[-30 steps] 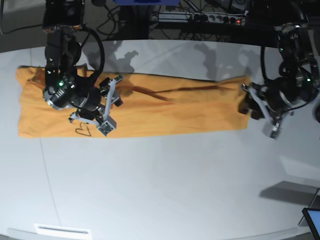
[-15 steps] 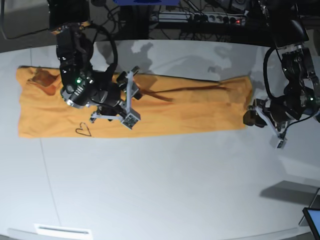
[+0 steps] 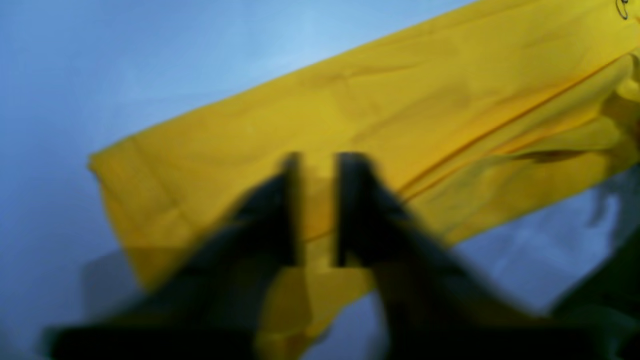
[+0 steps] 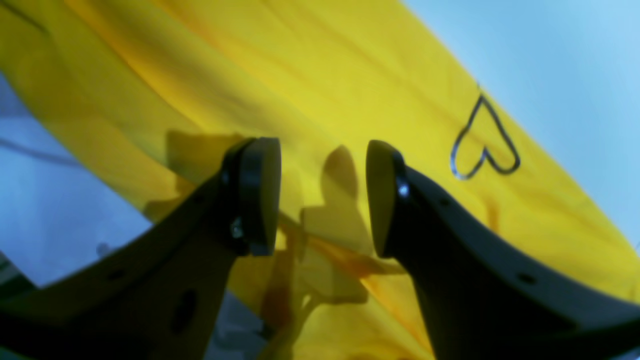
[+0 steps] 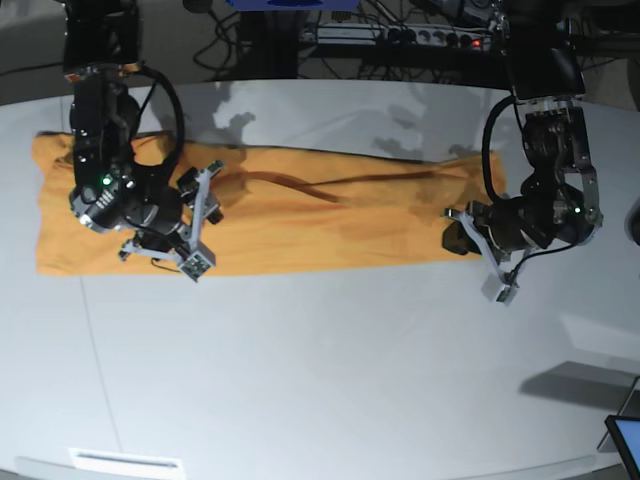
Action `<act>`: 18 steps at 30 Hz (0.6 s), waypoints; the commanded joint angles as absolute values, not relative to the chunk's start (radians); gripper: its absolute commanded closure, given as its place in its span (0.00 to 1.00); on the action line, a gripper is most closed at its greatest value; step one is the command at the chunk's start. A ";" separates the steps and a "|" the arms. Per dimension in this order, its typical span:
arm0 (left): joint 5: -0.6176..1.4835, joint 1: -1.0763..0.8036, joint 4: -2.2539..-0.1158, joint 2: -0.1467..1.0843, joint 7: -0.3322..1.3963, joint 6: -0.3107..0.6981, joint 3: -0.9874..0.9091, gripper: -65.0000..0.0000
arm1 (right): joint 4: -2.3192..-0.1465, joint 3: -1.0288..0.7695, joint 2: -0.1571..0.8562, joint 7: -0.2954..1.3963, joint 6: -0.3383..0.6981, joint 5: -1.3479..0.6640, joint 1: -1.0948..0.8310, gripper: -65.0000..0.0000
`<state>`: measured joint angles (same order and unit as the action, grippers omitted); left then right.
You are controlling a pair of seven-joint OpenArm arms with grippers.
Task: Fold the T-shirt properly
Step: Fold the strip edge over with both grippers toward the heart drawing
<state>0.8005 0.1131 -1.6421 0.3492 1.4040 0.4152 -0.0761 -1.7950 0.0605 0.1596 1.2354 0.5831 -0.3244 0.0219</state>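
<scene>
The T-shirt [image 5: 330, 225] lies as a long orange-yellow strip across the far half of the white table [image 5: 320, 380], with a crease running along its length. My right gripper [image 5: 203, 218] hovers open over the shirt's left part. In the right wrist view its gripper [image 4: 322, 150] holds nothing, and the dark heart mark [image 4: 482, 142] shows on the T-shirt [image 4: 350, 65] just to the right. My left gripper [image 5: 472, 255] is at the shirt's right end. In the blurred left wrist view this gripper [image 3: 316, 160] is shut over the T-shirt [image 3: 350, 110]. Whether cloth is pinched I cannot tell.
Cables and a power strip [image 5: 400, 35] run behind the table's far edge. A screen corner [image 5: 625, 435] pokes in at the lower right. A white label [image 5: 125, 462] sits at the front left edge.
My left arm has moved left from beside the shirt onto its right end, and its fingers have closed. My right arm has swung back left and now covers the heart mark in the base view.
</scene>
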 commanded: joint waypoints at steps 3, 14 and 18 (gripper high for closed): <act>0.688 0.122 -1.662 0.338 1.396 0.412 -0.082 1.00 | -1.765 -0.010 0.170 1.190 0.582 -0.332 0.036 0.81; 0.441 0.054 -1.612 0.329 1.280 0.412 0.077 1.00 | -1.547 -0.044 0.168 1.069 0.582 -0.332 0.036 1.00; 0.407 0.058 -1.498 0.323 1.231 0.414 0.094 1.00 | -1.455 -0.041 0.165 1.018 0.582 -0.332 0.036 1.00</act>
<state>0.4496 0.0734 -1.5227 0.3244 1.1831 0.4194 0.0860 -1.4689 -0.0463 0.1658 0.9504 0.5831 -0.3702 0.0456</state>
